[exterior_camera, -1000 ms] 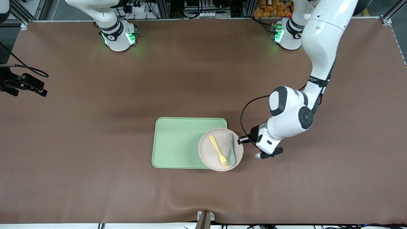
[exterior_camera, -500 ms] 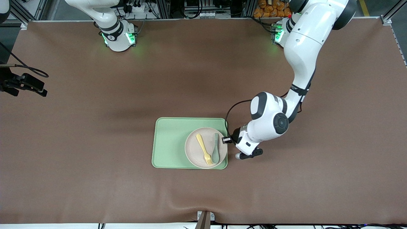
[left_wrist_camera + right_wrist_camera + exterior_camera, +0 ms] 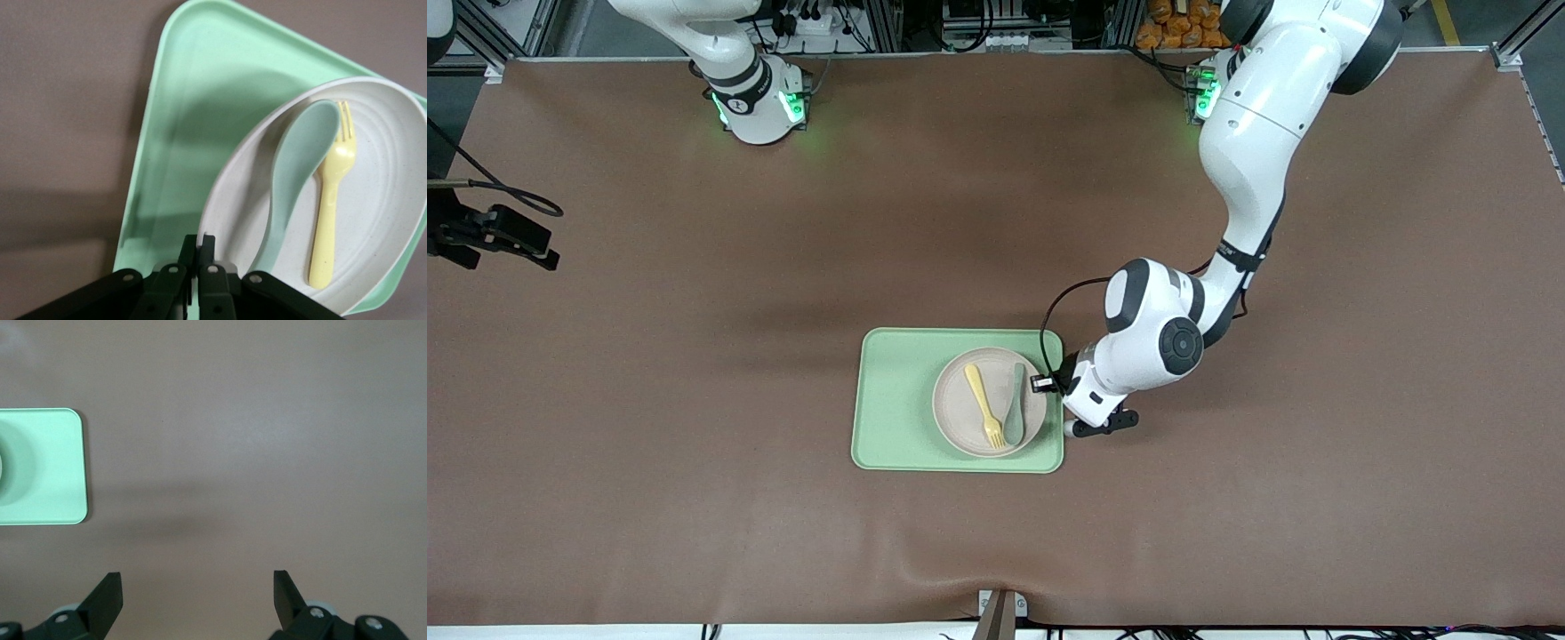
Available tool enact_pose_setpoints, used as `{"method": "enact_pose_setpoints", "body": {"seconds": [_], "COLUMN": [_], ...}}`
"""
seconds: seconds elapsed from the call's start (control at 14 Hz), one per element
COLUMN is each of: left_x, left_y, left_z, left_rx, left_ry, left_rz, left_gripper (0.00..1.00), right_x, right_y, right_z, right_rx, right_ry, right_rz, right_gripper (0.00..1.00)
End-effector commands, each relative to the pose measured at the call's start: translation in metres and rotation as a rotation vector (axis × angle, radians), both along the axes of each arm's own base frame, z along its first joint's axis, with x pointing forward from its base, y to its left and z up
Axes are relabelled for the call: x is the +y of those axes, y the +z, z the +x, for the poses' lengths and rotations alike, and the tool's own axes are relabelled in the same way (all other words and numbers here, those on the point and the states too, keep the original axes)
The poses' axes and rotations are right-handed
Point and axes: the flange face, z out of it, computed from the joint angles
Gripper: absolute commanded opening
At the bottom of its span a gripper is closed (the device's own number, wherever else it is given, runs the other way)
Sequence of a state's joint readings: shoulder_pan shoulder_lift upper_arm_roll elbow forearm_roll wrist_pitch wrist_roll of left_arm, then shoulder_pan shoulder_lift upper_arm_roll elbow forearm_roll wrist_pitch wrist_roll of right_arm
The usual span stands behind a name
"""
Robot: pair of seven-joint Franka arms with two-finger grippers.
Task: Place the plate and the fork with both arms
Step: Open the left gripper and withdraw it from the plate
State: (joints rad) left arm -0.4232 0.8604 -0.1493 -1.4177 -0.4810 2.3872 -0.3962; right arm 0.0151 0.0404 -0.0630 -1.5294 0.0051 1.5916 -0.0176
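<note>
- The left claw [image 3: 199,261] is pinching the rim of the plate [image 3: 960,418] with its fingers drawn tight together, only the thin lip of the plate between them; it is sitting low at the tray's edge toward the left arm's end of the bench [image 3: 694,356].
- The plate is lying just ahead of that claw, on the pale green tray [image 3: 898,400], filling the half of the tray closest to the claw.
- The fork [image 3: 983,406] and a teal spoon [image 3: 1015,406] are lying side by side in the plate, the spoon the closer of the two to the left claw, the fork just past it.
- The right claw [image 3: 197,600] is hanging with its fingers spread wide and holding nothing, over bare bench, with only a corner of the tray showing well ahead of it; this arm is waiting.
- The plate is looking stiff and light, probably plastic or a fibre blend, with a smooth rim that could be slipping out of a narrow pinch; gripping deep over the lip seems safest.
- The fork is looking thin, light and rigid, and likely slippery; taking it across the middle of its handle, where it is narrow and clear of the spoon, seems the better hold.
- With loose cutlery riding in the plate, any tilt is likely sending both pieces sliding.
</note>
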Motion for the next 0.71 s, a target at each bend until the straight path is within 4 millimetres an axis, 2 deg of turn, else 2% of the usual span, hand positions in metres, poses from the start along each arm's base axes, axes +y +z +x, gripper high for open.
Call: {"method": "enact_pose_setpoints", "body": {"seconds": [0.0, 0.21, 0.29, 0.36, 0.5, 0.64], "left_x": [-0.004, -0.003, -0.003, -0.004, -0.005, -0.004], "left_y": [-0.003, -0.004, -0.004, -0.002, 0.009, 0.041], "left_z": [0.004, 0.004, 0.004, 0.004, 0.005, 0.01], "left_rx": [-0.006, -0.01, -0.011, -0.012, -0.035, -0.085], "left_ry": [0.002, -0.009, -0.008, -0.006, -0.019, -0.04], "left_rz": [0.002, 0.002, 0.003, 0.001, 0.013, 0.055], "left_gripper": [0.0, 0.0, 0.8, 1.0, 1.0, 1.0], "right_x": [-0.004, -0.004, -0.004, -0.004, -0.003, -0.003], "right_y": [0.002, 0.002, 0.002, 0.002, 0.002, 0.002], "right_z": [0.002, 0.002, 0.002, 0.002, 0.002, 0.002], "right_rx": [0.001, 0.001, 0.001, 0.001, 0.001, 0.001], "right_ry": [0.004, 0.003, 0.003, 0.003, 0.001, 0.003], "right_rz": [0.015, 0.015, 0.015, 0.015, 0.017, 0.017], "right_gripper": [1.0, 1.0, 1.0, 1.0, 1.0, 1.0]}}
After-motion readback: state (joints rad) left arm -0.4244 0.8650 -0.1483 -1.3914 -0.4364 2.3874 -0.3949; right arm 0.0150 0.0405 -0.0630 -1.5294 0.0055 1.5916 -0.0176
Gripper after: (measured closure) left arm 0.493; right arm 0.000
